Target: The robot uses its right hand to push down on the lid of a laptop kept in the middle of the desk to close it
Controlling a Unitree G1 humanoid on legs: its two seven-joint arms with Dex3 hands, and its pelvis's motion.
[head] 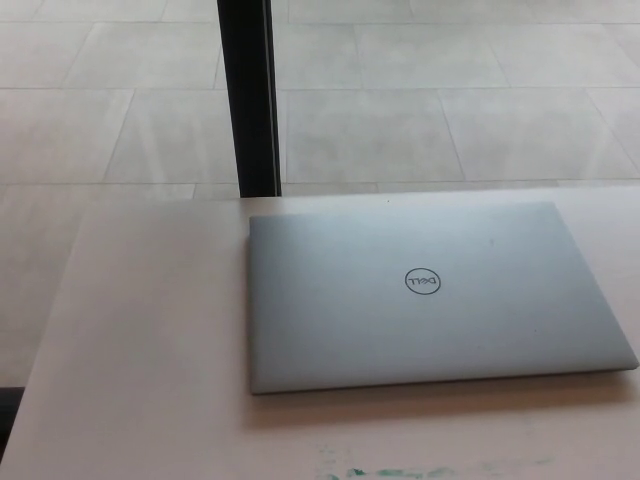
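A silver laptop (430, 295) lies flat on the pale desk (150, 350), its lid fully down and a round logo (422, 282) on top. It sits in the middle to right of the head view. Neither of my hands nor any part of my arms shows in this view.
A black vertical post (250, 95) stands just beyond the desk's far edge, left of the laptop. Tiled floor (450, 120) stretches behind. Green marks (390, 472) smear the desk near its front edge. The desk's left edge runs diagonally at the picture's left.
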